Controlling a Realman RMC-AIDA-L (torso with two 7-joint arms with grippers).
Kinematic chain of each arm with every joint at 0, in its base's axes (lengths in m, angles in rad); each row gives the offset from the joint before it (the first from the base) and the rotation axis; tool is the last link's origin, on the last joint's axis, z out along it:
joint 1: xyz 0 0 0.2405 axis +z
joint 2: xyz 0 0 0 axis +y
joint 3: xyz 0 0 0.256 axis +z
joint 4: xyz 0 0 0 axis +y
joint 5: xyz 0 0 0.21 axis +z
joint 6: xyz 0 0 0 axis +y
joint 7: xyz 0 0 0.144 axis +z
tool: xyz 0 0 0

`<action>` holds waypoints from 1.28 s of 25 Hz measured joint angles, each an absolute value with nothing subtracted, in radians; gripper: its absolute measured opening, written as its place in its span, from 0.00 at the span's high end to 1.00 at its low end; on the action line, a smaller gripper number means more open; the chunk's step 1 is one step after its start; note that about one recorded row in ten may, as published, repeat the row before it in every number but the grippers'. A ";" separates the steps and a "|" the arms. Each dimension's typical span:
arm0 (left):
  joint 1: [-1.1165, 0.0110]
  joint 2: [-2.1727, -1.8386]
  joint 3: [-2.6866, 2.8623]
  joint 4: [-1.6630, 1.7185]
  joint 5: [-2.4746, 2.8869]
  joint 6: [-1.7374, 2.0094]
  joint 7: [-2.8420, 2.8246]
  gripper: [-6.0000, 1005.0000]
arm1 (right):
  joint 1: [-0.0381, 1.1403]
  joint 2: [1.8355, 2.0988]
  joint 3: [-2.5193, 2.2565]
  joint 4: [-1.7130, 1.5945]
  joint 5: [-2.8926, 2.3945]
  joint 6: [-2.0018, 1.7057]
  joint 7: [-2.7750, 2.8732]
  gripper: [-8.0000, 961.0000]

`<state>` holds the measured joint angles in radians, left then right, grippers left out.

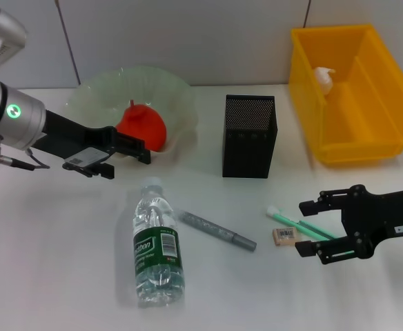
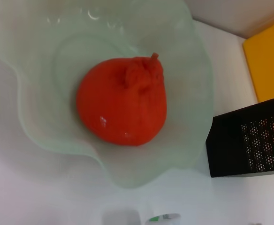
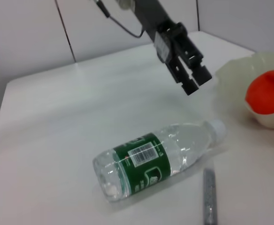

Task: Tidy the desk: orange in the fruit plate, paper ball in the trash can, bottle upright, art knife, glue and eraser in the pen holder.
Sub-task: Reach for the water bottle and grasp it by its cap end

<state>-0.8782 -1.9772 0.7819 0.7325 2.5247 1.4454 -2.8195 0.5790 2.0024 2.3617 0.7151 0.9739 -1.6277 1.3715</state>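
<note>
Lying on its side at the near edge of the white desk (image 1: pixel 50 262) is the bottle (image 1: pixel 157 243), cap pointing far. Right of it, the right gripper (image 1: pixel 310 226) hovers with jaws wide open and empty, beside the eraser (image 1: pixel 285 236). Farther left, the left gripper (image 1: pixel 145 148) sits with jaws wide open, empty, at the fruit plate (image 1: pixel 177 93) holding the orange (image 1: pixel 143 124). Centre far stands the pen holder (image 1: pixel 250 136); right of it, the trash can (image 1: pixel 381 103) contains the paper ball (image 1: pixel 323 78).

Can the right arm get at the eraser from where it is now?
Probably yes. The right gripper hovers open above the desk right beside the eraser. Only something slim and green lies between them, partly under the fingers, so it might get nudged or caught.
</note>
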 joint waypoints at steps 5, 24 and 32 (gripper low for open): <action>-0.905 -1.980 0.789 0.698 2.549 1.424 -2.854 0.17 | 0.581 2.003 2.356 0.723 0.977 -1.631 1.372 0.19; -0.951 -2.009 0.792 0.620 2.622 1.348 -2.870 0.19 | 0.570 2.006 2.363 0.758 0.983 -1.648 1.363 0.20; -0.952 -2.016 0.792 0.614 2.621 1.341 -2.865 0.20 | 0.522 2.023 2.389 0.767 1.076 -1.638 1.217 0.20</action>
<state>-0.9517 -2.0163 0.7916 0.6140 2.6210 1.3408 -2.8652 0.5220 2.0235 2.3894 0.7674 1.0759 -1.6384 1.2167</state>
